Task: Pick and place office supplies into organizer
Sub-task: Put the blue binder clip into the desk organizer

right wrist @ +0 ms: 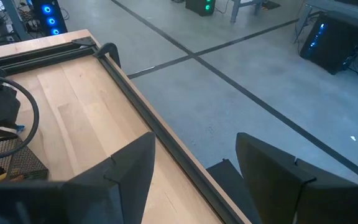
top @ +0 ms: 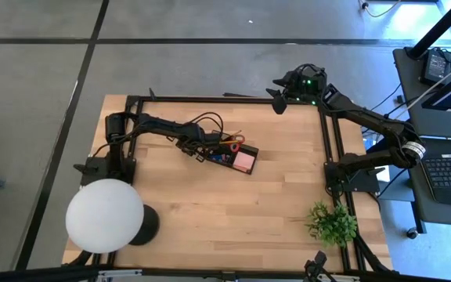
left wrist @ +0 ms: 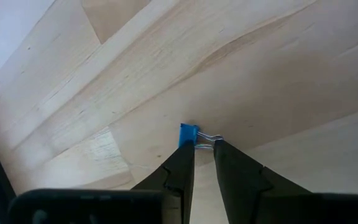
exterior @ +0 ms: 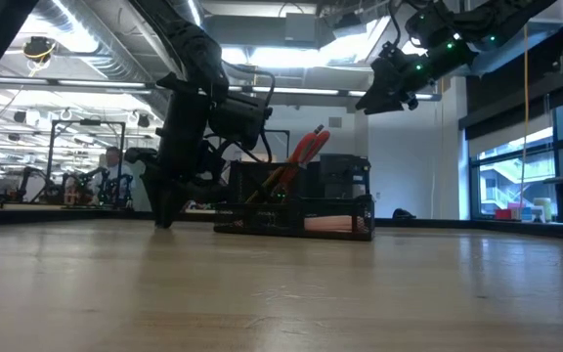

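Left arm's stretched out low with its hand (left wrist: 202, 148) pointed straight down and fingers nearly pinched together, while the right hand (right wrist: 194, 171) hangs high at the far right corner, fingers partly open.

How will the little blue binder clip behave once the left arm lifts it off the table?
The blue binder clip looks tiny, so probably very light. Held lengthwise by its body and thin wire handles in the left gripper, it may swivel or slip. It seems rigid, not fragile.

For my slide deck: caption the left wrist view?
Left end effector pinches a blue binder clip against the wooden table.
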